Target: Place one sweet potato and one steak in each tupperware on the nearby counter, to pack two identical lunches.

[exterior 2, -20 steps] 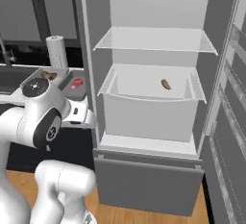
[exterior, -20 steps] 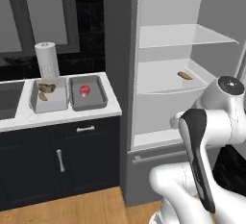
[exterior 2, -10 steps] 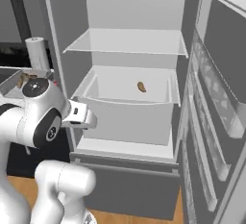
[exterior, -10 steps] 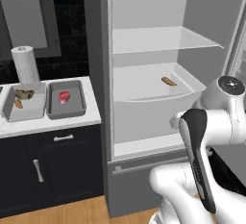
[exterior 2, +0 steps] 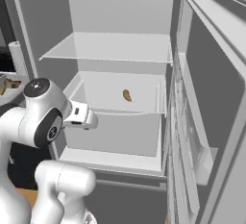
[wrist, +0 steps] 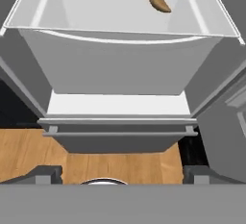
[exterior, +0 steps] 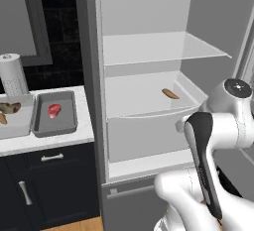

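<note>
Inside open fridge (exterior 2: 120, 11): one sweet potato (exterior: 170, 93) on drawer shelf; red steak (exterior: 54, 109) in darker tupperware (exterior: 67, 124) on bench (exterior: 59, 138); pincer state indeterminable; no legible writing.

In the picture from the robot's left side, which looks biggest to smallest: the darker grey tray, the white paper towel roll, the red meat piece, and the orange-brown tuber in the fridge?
1. Darker grey rectangular tray
2. White paper towel roll
3. Bright red roundish meat piece and slim orange-brown tuber: alike in apparent size, and the tuber lies farther back, so I won't rank them.
</note>
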Controlling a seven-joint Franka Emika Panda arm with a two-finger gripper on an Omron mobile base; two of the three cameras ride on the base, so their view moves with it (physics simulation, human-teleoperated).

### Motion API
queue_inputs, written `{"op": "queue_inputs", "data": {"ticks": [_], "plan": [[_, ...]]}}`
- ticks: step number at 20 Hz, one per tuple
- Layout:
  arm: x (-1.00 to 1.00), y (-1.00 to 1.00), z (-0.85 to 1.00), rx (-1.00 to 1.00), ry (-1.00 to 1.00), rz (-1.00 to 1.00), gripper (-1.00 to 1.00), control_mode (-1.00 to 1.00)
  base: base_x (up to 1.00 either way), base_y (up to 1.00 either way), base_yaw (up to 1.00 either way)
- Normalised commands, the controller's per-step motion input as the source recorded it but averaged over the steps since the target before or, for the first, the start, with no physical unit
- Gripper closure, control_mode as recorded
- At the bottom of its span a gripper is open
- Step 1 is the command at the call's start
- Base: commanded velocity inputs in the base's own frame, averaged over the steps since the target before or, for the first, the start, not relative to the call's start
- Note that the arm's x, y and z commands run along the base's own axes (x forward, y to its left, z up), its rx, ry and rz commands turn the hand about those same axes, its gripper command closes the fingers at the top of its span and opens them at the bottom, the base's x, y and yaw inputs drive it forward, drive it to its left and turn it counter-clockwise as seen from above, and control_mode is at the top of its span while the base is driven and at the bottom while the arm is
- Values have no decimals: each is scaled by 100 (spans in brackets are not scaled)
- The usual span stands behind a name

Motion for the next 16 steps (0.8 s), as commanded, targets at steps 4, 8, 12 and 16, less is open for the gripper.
{"op": "queue_inputs", "data": {"ticks": [4,8,12,16], "plan": [[38,-40,-30,0,-2,-4,-100,-100,0,0,0],[92,-5,-41,0,-6,-2,-100,-100,0,0,0],[98,-2,-21,0,-3,0,-100,-100,0,0,0],[79,-23,29,2,7,0,-100,-100,0,0,0]]}}
